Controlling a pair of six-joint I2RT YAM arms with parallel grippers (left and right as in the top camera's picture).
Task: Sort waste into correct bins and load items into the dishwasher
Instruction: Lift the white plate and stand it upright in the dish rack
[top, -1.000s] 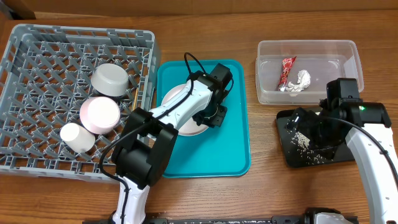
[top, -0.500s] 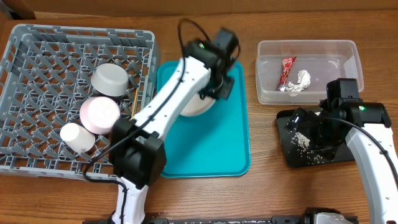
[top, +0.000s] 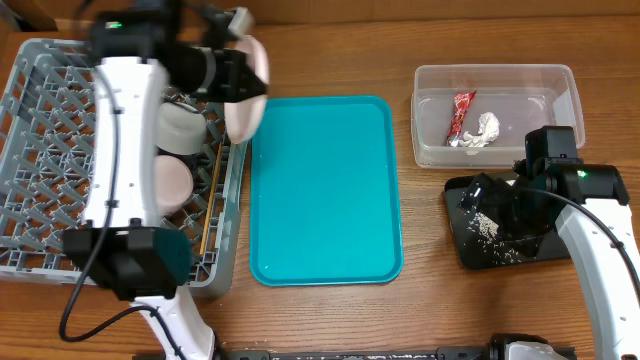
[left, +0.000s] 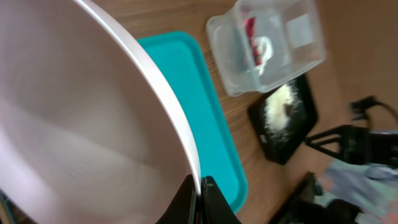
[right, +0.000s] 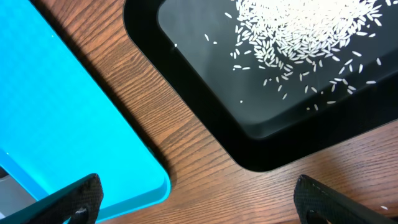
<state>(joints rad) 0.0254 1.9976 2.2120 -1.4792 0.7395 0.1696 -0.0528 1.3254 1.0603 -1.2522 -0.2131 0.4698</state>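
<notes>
The left gripper (top: 228, 78) is clamped on the rim of the round white plate (top: 247, 95); the plate is plain, glossy and held on edge, its thin rim pinched between the fingers in the wrist view; beneath the gripper runs the right wall of the grey dish rack (top: 60, 130), with the grey-green bowl (top: 182, 132) just to its left; the teal tray (top: 325, 190) lies flat to its right. The right gripper (right: 202, 205) hangs with fingers wide apart above the near edge of the black tray (right: 205, 118); rice (right: 305, 31) lies ahead of it.

White arms (top: 125, 160) with black joints, thin black cables (top: 117, 110), and a black-fingered right claw (right: 196, 186).
</notes>
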